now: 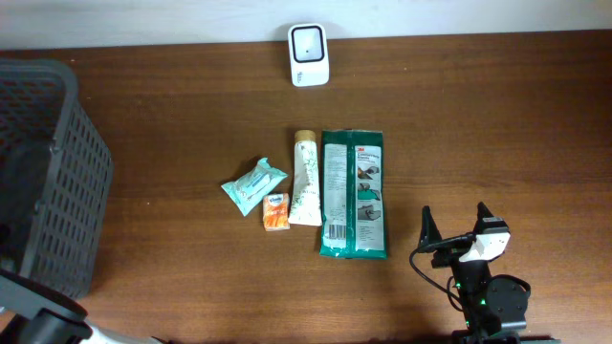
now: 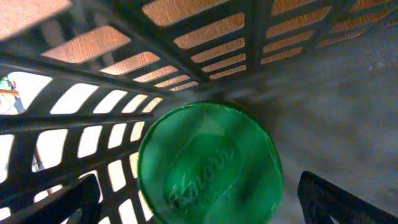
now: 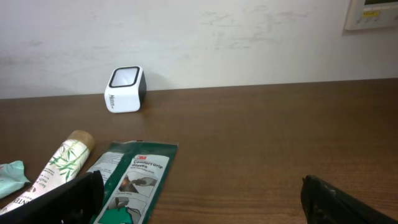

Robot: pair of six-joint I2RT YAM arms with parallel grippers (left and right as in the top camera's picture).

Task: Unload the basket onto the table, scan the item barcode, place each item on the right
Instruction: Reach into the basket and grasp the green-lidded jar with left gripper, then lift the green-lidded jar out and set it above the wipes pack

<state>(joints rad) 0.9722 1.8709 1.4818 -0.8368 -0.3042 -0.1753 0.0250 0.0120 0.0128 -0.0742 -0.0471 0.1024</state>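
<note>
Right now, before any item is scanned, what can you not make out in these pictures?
- Barcodes: overhead view, print on the 3M gloves pack, tube and small orange box is too small.
- Green Knorr lid: left wrist view, blurred, and it hides the container below.
- Left gripper: overhead view, the dark basket or the frame edge hides it; left wrist view cuts off all but its finger ends.

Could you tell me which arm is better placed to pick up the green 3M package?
Right: the right hand is open near the green 3M package; the left hand is in the basket over a green lid.
</note>
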